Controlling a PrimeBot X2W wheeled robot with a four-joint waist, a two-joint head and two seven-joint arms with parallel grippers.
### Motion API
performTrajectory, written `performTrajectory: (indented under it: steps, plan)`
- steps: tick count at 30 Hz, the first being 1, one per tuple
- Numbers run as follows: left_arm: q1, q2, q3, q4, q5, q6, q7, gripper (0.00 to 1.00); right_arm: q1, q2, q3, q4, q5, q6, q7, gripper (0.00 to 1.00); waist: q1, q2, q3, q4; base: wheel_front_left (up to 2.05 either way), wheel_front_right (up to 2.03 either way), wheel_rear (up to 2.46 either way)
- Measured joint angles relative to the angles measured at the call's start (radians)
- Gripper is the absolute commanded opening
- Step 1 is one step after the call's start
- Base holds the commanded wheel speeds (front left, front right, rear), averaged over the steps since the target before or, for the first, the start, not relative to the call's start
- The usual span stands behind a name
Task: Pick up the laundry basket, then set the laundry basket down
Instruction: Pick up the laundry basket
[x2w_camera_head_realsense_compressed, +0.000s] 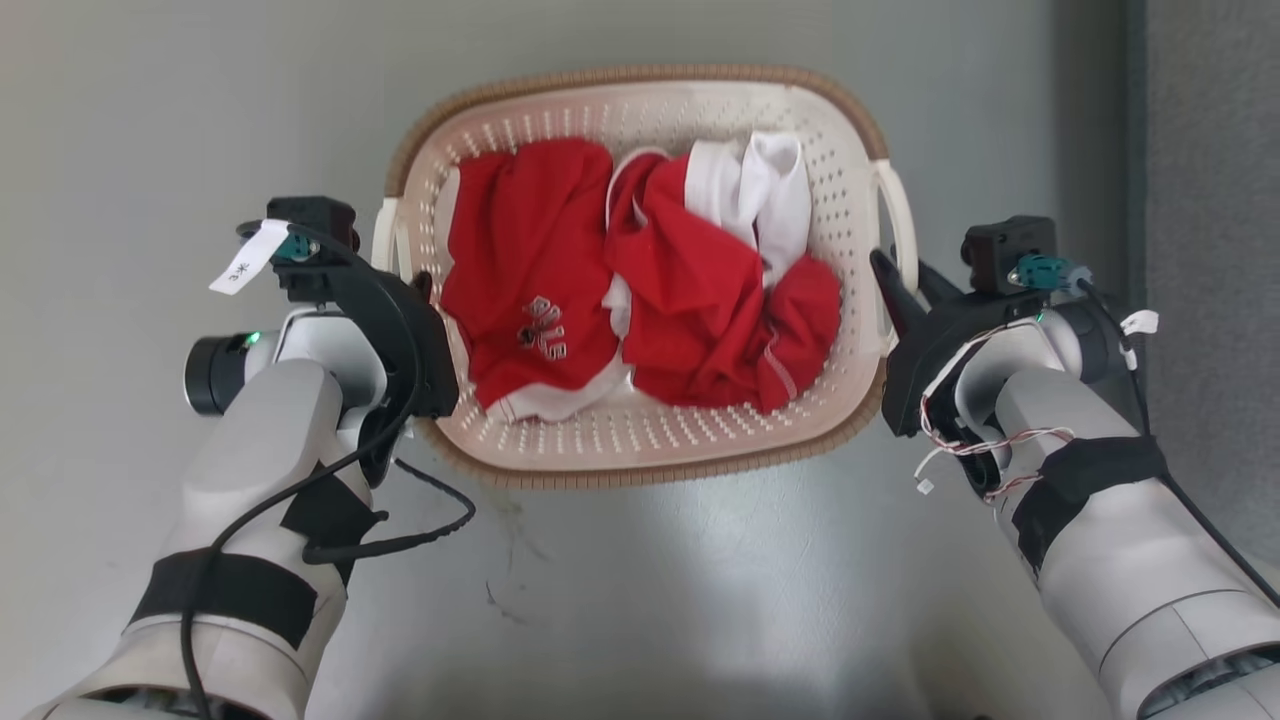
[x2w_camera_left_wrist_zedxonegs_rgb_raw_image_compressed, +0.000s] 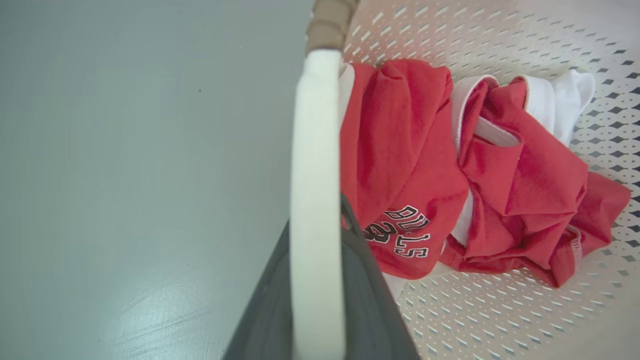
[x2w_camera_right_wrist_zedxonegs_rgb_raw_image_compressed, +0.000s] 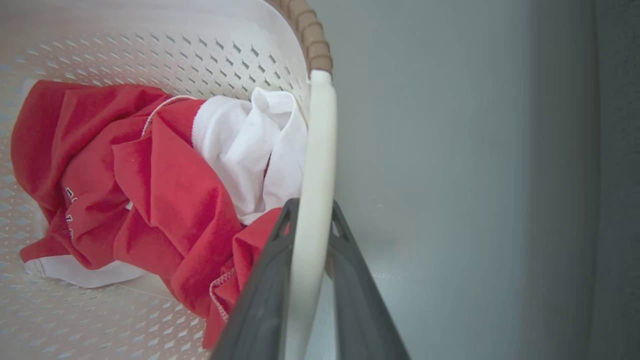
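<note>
Cream perforated laundry basket (x2w_camera_head_realsense_compressed: 640, 440), long axis left–right, handles at ends. Left gripper (x2w_camera_head_realsense_compressed: 424, 290) clamps left handle (x2w_camera_left_wrist_zedxonegs_rgb_raw_image_compressed: 315, 150); right gripper (x2w_camera_right_wrist_zedxonegs_rgb_raw_image_compressed: 314, 207) clamps right handle (x2w_camera_right_wrist_zedxonegs_rgb_raw_image_compressed: 320, 140). Red-and-white clothes (x2w_camera_head_realsense_compressed: 540, 260) inside.

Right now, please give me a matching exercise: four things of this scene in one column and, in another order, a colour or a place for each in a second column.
Column one
1. rim of the laundry basket
2. shirt with black-and-white lettering
3. white garment
4. left handle

Column two
A. between the fingers of the left gripper
B. brown, woven look
C. red, in the basket on the left handle's side
D. crumpled in the basket by the right handle

Pairs: 1-B, 2-C, 3-D, 4-A.
</note>
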Motion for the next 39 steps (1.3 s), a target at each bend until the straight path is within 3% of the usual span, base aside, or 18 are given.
performTrajectory:
  steps: [11,39]
  plan:
    - [0.025,-0.013,0.001,0.031,-0.024,-0.007,0.070,0.00,0.005,0.010,0.012,0.065,0.024,0.007,0.071,0.00,0.0000,0.0000,-0.108,-0.005,0.00,0.00,0.00]
    - [0.189,-0.022,0.014,0.060,-0.114,-0.007,0.237,0.00,0.136,0.029,0.076,0.097,0.138,0.009,0.307,0.00,-0.0002,0.0001,-0.460,-0.025,0.00,0.00,0.00]
